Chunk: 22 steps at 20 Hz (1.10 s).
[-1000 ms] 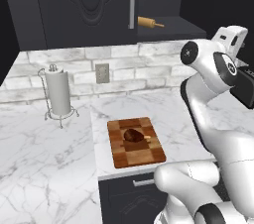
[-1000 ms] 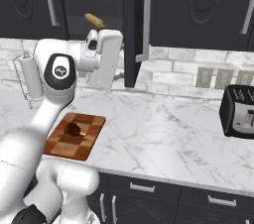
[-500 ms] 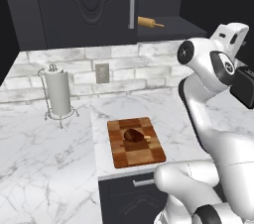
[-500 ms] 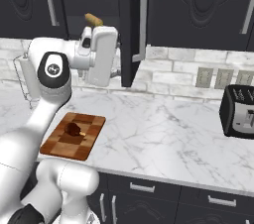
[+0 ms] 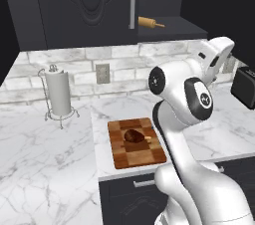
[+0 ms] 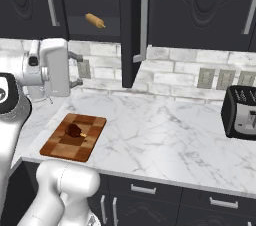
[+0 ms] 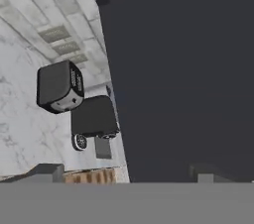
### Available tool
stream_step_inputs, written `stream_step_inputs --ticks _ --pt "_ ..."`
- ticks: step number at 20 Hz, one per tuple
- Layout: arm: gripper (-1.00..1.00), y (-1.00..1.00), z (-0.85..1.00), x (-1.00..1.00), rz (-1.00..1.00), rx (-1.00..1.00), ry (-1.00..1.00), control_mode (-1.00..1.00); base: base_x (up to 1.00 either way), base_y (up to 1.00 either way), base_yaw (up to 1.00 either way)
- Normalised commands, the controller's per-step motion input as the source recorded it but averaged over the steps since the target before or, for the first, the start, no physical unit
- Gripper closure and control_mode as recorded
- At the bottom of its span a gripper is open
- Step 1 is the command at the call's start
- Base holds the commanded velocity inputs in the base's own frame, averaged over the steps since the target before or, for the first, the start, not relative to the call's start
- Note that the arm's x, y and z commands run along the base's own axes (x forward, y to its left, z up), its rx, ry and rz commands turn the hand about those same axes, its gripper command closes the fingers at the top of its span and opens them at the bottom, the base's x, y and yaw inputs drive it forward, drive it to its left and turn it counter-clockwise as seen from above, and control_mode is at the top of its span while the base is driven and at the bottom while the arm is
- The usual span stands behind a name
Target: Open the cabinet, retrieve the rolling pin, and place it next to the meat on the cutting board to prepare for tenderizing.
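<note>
The black cabinet has one door (image 6: 132,30) swung open, edge-on in the right base view, and its other carved door (image 5: 89,5) shut. On the open shelf lies the tan rolling pin (image 6: 95,20) (image 5: 151,22). The checkered cutting board (image 6: 60,147) (image 5: 142,157) sits at the counter's front edge with the dark meat (image 6: 74,130) (image 5: 134,135) on it. My gripper (image 6: 78,70) hangs open and empty over the counter, left of the open door, below the shelf and above the board's far end. In the hand view its fingertips (image 7: 47,171) stand wide apart facing the dark door (image 7: 183,69).
A paper towel holder (image 5: 59,94) stands at the back left of the counter. A black toaster (image 6: 242,112) (image 7: 59,86) sits to the right. Wall outlets (image 6: 215,77) line the brick backsplash. Dark base drawers (image 6: 145,190) run under the counter.
The hand has swung left and down, away from the open door's edge. The door has swung slightly left, toward closed; the rolling pin, board and meat have stayed where they were.
</note>
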Motion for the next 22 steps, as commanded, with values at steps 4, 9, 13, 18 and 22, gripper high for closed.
stream_step_inputs --ticks 4,9,13,18,22 --pt "-1.0 0.94 0.05 -0.17 0.03 0.08 -0.16 -1.0 0.0 0.0 0.0" --pt "-1.0 0.87 0.01 -0.04 0.03 0.19 -0.22 -1.0 0.0 0.0 0.0" --pt "-1.0 0.79 0.03 0.0 0.06 0.25 -0.23 -1.0 0.0 0.0 0.0" --pt "-1.0 0.53 0.1 0.0 0.13 0.24 -0.26 -1.0 0.0 0.0 0.0" --pt "-1.0 0.22 0.2 0.02 0.19 0.17 -0.36 -1.0 0.0 0.0 0.0"
